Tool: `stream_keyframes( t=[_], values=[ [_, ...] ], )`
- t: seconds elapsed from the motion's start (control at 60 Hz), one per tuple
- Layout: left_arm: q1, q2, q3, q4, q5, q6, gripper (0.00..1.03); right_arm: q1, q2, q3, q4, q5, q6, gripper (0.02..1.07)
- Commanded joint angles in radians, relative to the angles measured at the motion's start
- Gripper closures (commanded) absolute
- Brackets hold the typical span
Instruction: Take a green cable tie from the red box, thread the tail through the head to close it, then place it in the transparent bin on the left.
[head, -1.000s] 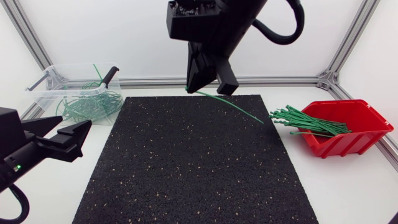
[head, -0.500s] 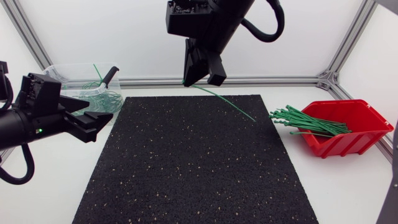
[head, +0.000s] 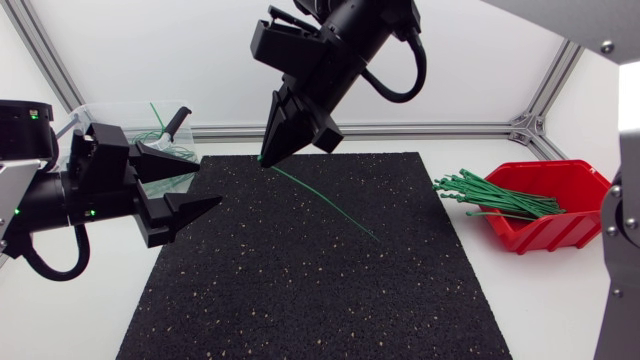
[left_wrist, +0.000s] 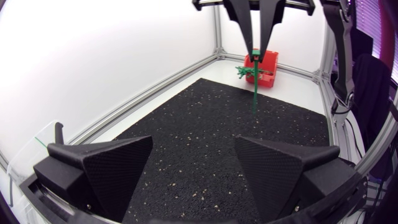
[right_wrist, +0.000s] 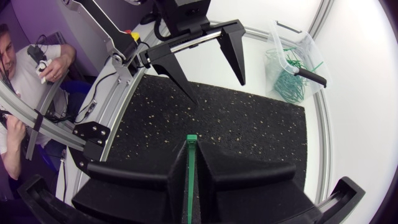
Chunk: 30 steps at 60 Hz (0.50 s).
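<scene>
Pick step was judged done: one green cable tie (head: 322, 201) was held pinched in the right gripper (head: 268, 157), with the fingers closed down on it to a thin slit, above the far-left part of the black mat (head: 320, 290). The tie was gripped near one end, and what looked like the head was seen poking out just past the fingertips in the right wrist view. The rest was slanted down toward the right and near side; whether the tip touched the mat could not be told. The tie was straight with no loop formed, so threading was judged not started. The left gripper (head: 203, 184) was held wide open and empty, left of and nearer than the gripped end, with its fingers pointed toward it and well apart from the tie. Left to do: tail through head, then drop into the transparent bin (head: 105, 112) at far left, where looped ties (right_wrist: 287, 84) were seen inside. Spare ties (head: 495, 197) were seen sticking out of the red box (head: 575, 225) at right.
</scene>
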Motion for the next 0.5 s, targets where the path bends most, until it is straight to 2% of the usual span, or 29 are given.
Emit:
stream_keyframes(
  t=[0.0,0.133,0.3,0.483],
  values=[
    [0.007,0.005,-0.048,0.006,0.055,0.06,0.12,-0.012,0.011,-0.052,-0.009,-0.065,-0.038,1.01],
    [0.009,0.007,-0.083,0.003,0.145,0.12,0.12,-0.017,0.014,-0.128,-0.017,-0.16,-0.088,1.01],
    [0.057,0.016,-0.115,-0.028,0.274,0.207,0.12,0.001,0.003,-0.24,-0.025,-0.256,-0.143,1.01],
    [0.05,0.114,-0.102,-0.11,0.338,0.327,0.12,0.034,0.006,-0.331,-0.025,-0.382,-0.211,1.01]
  ],
)
